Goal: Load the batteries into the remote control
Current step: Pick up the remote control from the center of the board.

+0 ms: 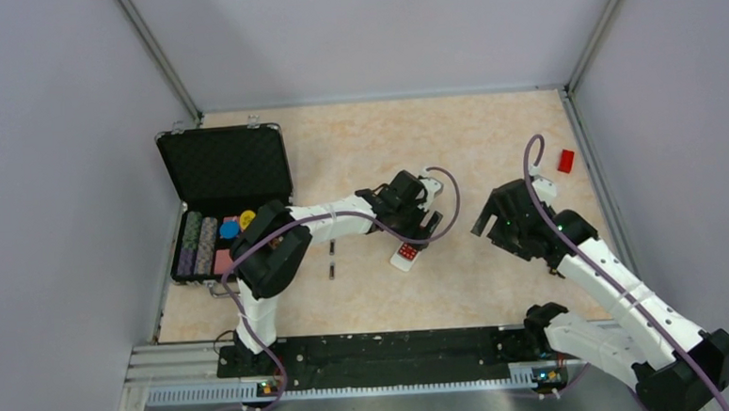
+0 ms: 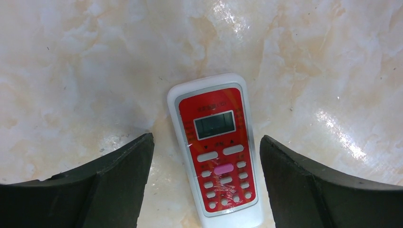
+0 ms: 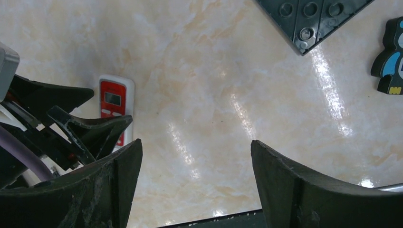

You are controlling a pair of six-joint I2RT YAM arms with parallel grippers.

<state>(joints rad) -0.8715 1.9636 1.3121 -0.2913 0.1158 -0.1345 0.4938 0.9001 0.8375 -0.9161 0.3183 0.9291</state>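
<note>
Cream, marble-patterned stone formed the counter [image 1: 452, 144], the broadest thing in sight. At its left edge a black hinged case [image 1: 225, 166] stood open, with rows of colourful round chips in its tray. The left arm reached toward the middle of the counter, and its left pincer [image 2: 206, 138] hung with jaws spread wide, one dark finger on each side of the small flat white remote control with the red button panel [image 2: 216, 147]. Neither finger touched the remote. It lay face up near the counter's centre, its display and buttons showing. The right pincer [image 3: 196, 142] was likewise parted, gripping nothing, over bare stone to the right of the remote. A plain red block [image 1: 566, 160] sat near the far right edge. Two slim dark cylindrical batteries [image 1: 332, 248] lay loose between the case and the remote, near each other but not touching.
</note>
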